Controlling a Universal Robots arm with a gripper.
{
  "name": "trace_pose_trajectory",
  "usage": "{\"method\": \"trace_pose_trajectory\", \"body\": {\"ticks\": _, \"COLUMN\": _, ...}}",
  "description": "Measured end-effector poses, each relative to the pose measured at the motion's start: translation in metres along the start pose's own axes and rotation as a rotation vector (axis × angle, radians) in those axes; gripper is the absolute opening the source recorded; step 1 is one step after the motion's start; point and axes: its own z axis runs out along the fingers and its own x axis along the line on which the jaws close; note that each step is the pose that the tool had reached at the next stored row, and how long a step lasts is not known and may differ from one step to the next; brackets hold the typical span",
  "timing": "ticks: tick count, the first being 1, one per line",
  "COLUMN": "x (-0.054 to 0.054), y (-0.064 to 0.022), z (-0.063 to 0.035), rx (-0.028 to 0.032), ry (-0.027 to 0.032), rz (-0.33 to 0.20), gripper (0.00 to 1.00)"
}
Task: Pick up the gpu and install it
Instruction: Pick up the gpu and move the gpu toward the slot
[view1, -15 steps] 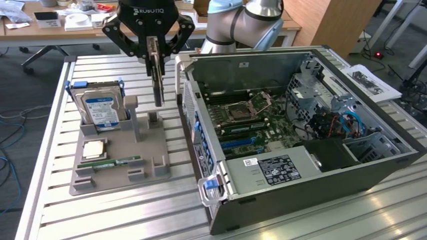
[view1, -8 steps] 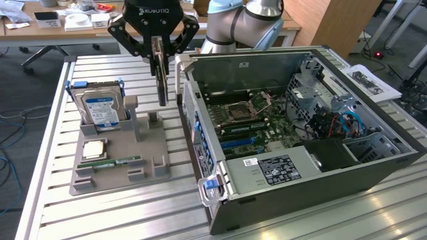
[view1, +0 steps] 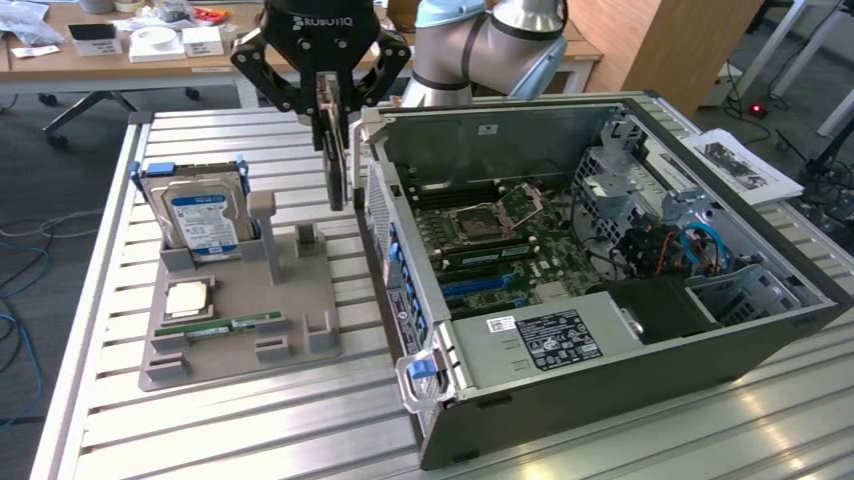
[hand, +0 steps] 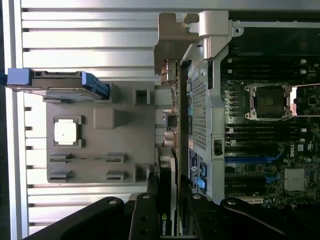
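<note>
Exterior view: hand (view1: 334, 112) at upper centre of frame, clenched on gpu (view1: 342, 165). Card hangs upright, edge-on, between grey tray (view1: 310, 300) and open computer case (view1: 534, 390) on bench (view1: 227, 440).

Wrist view: hand (hand: 168, 210) grips gpu (hand: 167, 167) across both faces. Card sits between tray (hand: 100, 145) and case wall (hand: 202, 100).

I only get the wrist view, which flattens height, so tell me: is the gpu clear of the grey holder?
Observer: Yes, the gpu hangs on edge from the end effector, above the grey holder and not touching it.
Operator: Is it over the case opening?
Observer: No, it hangs outside the computer case, at the exterior view's left of its wall.
Operator: What lies at the case end past my frame?
Observer: A grey metal box with a black label.
</note>
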Motion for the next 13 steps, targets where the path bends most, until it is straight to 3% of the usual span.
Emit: {"method": "trace_pose_trajectory", "body": {"ticks": 13, "x": -0.019, "y": 0.0006, "z": 0.0004, "rx": -0.0011, "ry": 0.0001, "rz": 0.000, "gripper": 0.27}}
